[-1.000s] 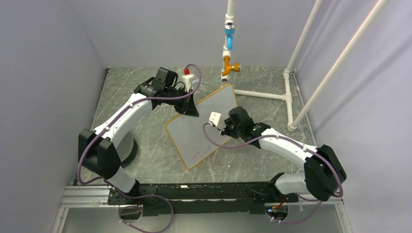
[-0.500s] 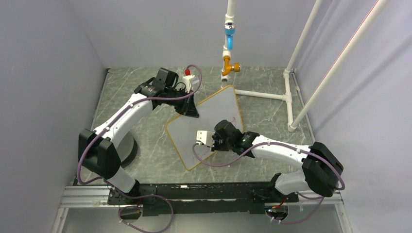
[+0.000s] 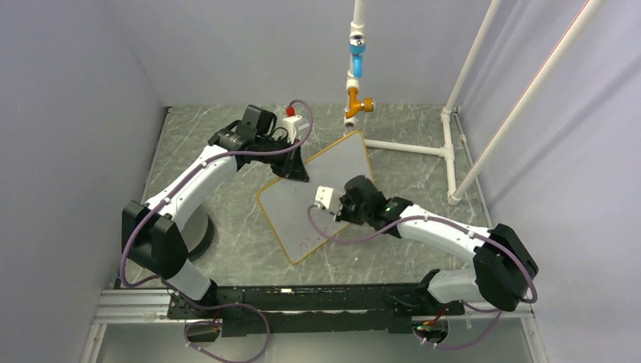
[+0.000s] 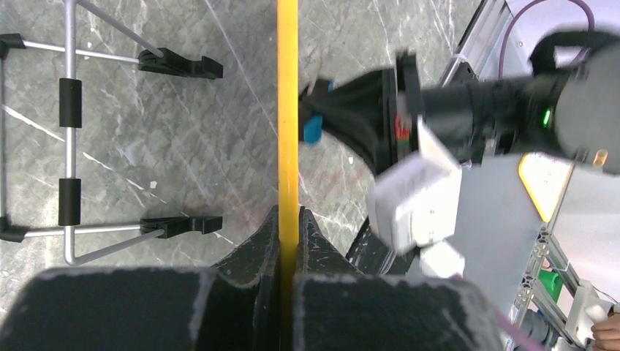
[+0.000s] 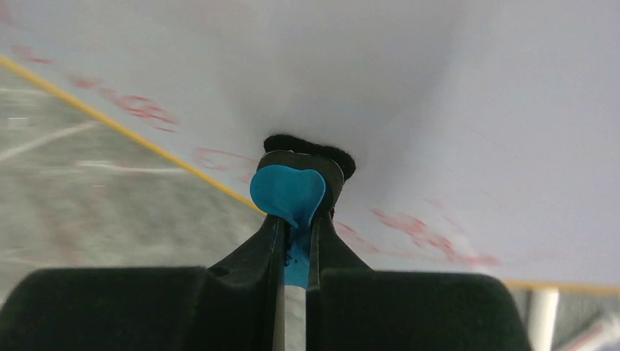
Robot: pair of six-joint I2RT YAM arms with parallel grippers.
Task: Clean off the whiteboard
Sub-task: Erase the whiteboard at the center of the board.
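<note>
The whiteboard (image 3: 291, 206), white with a thin yellow frame, stands tilted in the middle of the table. Faint red handwriting (image 3: 314, 240) shows near its lower corner. My left gripper (image 3: 295, 172) is shut on the board's yellow frame (image 4: 287, 110) at its far left edge; in the left wrist view the gripper (image 4: 289, 217) has the frame between its jaws. My right gripper (image 3: 349, 203) is shut on the small blue-and-black eraser (image 5: 289, 189). The eraser's black pad presses on the white surface (image 5: 439, 110) among smeared red marks (image 5: 431, 235).
A white pipe frame (image 3: 408, 147) lies at the back right, and a hanging pipe has blue and orange fittings (image 3: 355, 76). A wire stand with black feet (image 4: 69, 146) shows beyond the board in the left wrist view. Grey walls close in both sides.
My right gripper swept the eraser down and left across the board, then back up and right. The left gripper and the board have stayed put.
</note>
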